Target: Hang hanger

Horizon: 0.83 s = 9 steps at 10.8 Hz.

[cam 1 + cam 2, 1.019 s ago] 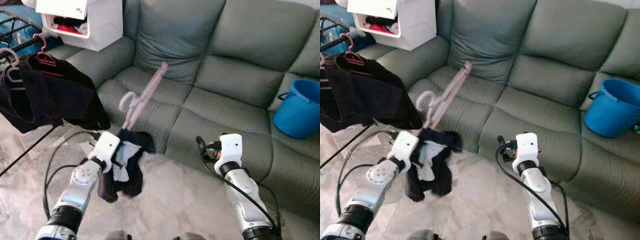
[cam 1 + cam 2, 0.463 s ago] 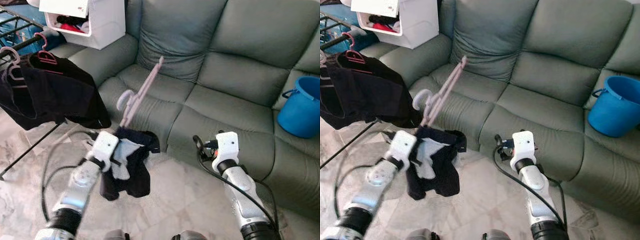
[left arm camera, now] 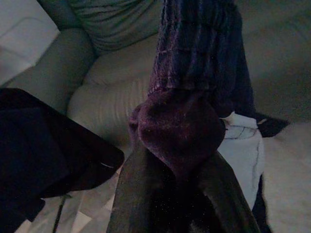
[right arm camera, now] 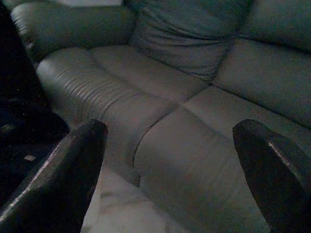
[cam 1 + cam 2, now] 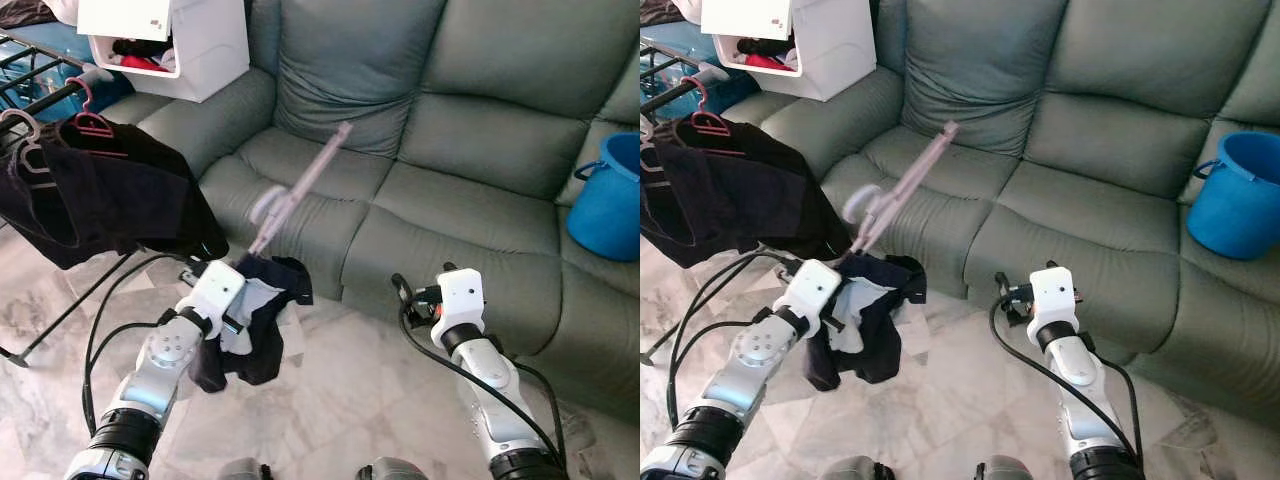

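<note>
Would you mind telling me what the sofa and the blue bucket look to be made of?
The sofa looks like grey-green leather or faux leather: smooth, with a soft sheen and creased cushions. The blue bucket looks like moulded plastic, evenly coloured and matte.

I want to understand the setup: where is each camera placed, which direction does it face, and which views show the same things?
Left eye view: on the head, looking down at the sofa; both arms show, left gripper holding the hanger.
Right eye view: same scene from beside it, plus the bucket.
Left wrist view: along the fingers shut on the hanger's cloth.
Right wrist view: along the open fingers of the right gripper at the sofa.
All four share the sofa.
</note>
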Available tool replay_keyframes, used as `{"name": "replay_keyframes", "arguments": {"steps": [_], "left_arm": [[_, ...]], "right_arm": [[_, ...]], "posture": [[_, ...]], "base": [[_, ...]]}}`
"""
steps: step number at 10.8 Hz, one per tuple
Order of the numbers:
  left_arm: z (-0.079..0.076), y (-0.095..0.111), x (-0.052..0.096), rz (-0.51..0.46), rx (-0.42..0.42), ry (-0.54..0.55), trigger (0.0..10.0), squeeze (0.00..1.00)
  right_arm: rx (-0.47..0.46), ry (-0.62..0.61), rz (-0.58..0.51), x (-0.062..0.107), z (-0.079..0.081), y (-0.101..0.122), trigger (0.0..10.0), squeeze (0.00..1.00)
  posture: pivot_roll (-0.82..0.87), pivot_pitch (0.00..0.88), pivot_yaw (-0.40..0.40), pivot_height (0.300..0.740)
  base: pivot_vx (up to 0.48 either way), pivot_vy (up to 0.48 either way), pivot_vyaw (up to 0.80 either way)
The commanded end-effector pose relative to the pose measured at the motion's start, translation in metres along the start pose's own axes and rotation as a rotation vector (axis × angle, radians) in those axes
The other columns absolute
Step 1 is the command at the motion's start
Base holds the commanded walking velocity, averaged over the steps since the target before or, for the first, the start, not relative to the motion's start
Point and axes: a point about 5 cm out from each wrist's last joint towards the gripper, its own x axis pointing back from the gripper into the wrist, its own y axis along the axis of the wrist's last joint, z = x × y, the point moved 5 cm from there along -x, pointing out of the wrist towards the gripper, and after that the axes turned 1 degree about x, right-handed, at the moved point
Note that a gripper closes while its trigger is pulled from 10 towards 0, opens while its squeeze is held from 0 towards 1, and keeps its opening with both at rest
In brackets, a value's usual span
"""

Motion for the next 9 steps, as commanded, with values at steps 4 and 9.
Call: {"name": "replay_keyframes", "arguments": {"steps": [4, 9], "left_arm": [[0.031, -0.009, 0.003, 0.047, 0.062, 0.101, 10.0, 0.0], [0.025, 0.005, -0.015, 0.049, 0.093, -0.039, 10.0, 0.0]], "right_arm": [[0.072, 0.13, -0.003, -0.008, 0.011, 0.006, 10.0, 0.0], [-0.01, -0.004, -0.037, 0.001, 0.004, 0.009, 10.0, 0.0]], "posture": [[-0.03, 0.0, -0.059, 0.74], [-0.12, 0.0, 0.096, 0.74]], "base": [[0.0, 0.0, 0.0], [0.0, 0.0, 0.0]]}}
